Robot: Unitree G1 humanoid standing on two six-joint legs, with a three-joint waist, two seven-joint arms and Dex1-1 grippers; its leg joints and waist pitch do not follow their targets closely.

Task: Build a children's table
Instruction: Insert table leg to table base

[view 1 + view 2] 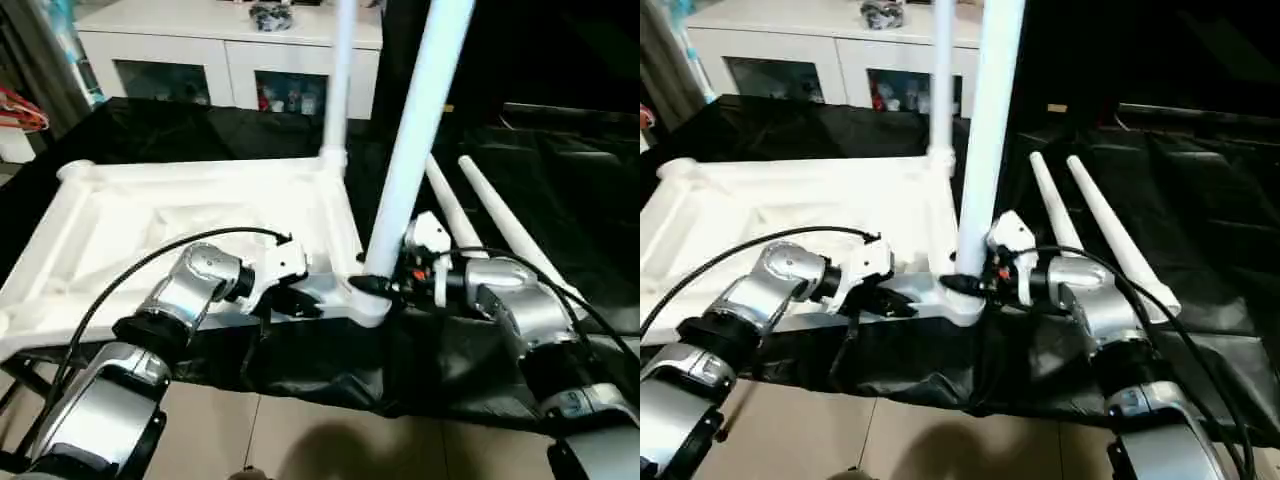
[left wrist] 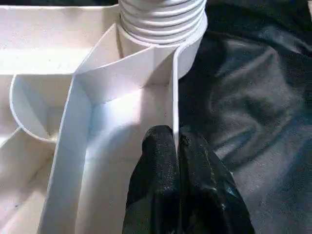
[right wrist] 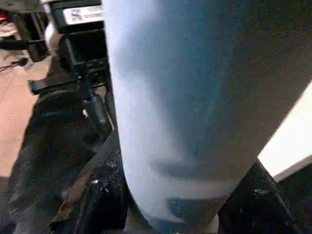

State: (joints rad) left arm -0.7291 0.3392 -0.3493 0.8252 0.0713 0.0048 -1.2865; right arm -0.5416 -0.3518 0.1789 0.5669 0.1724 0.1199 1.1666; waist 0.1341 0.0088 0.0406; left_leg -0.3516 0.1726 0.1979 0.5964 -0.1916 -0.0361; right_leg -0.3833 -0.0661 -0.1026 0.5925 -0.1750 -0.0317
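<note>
Tops of both standing legs are cut off, and the near leg (image 1: 410, 150) hides the corner socket it stands in, so can't tell how deep it sits. Right claw (image 1: 378, 285) is clamped on that leg's base, fingers (image 3: 92, 195) either side of the tube, while the left claw (image 2: 176, 161) is pinched shut on the thin rim of the tabletop (image 1: 120, 220), which lies ribs-up on the black cloth (image 1: 560, 190). Far leg (image 1: 340, 80) stands in the next corner socket, and two spare legs (image 1: 500, 225) lie on the cloth beside the top.
</note>
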